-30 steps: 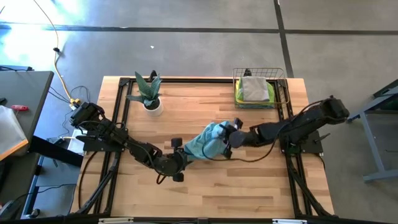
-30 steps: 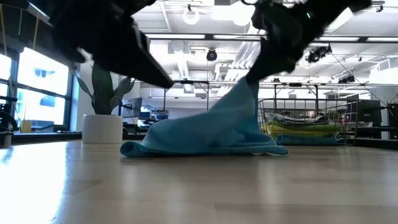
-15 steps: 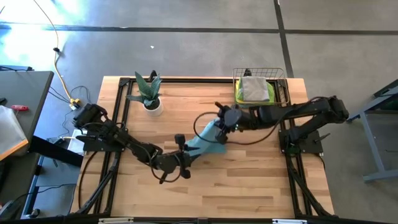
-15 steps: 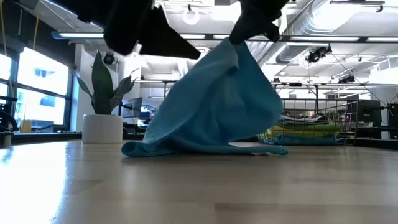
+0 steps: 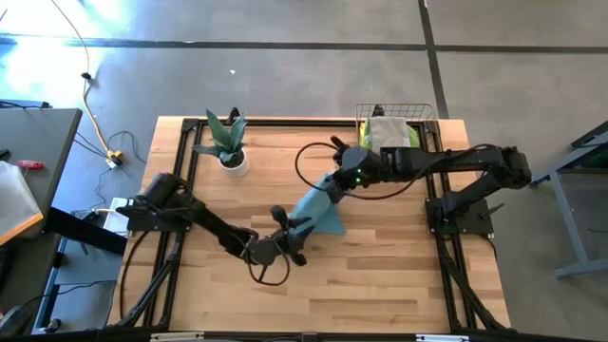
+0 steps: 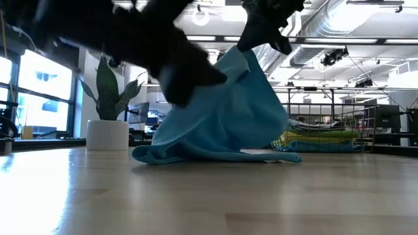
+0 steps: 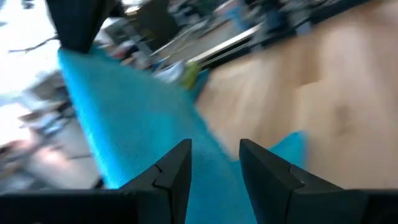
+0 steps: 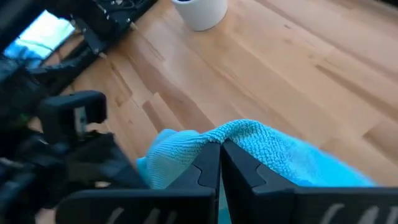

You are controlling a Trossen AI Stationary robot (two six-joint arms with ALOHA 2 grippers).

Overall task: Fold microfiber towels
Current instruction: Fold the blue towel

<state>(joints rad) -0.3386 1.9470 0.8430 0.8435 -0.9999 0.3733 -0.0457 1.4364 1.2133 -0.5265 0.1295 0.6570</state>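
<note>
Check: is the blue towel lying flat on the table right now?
No. The right claw is shut on one corner of the blue towel and holds it up, so only the lower edge rests on the table.

high: overhead, straight down | low: table-level, toward room | wrists: close | shared: teal towel (image 5: 318, 204)

Open-plan industrial lab or workshop. Indicators: polished concrete floor (image 5: 285, 76), exposed ceiling ducts (image 6: 339, 26) — plus a framed wooden robot table (image 5: 380, 285).
</note>
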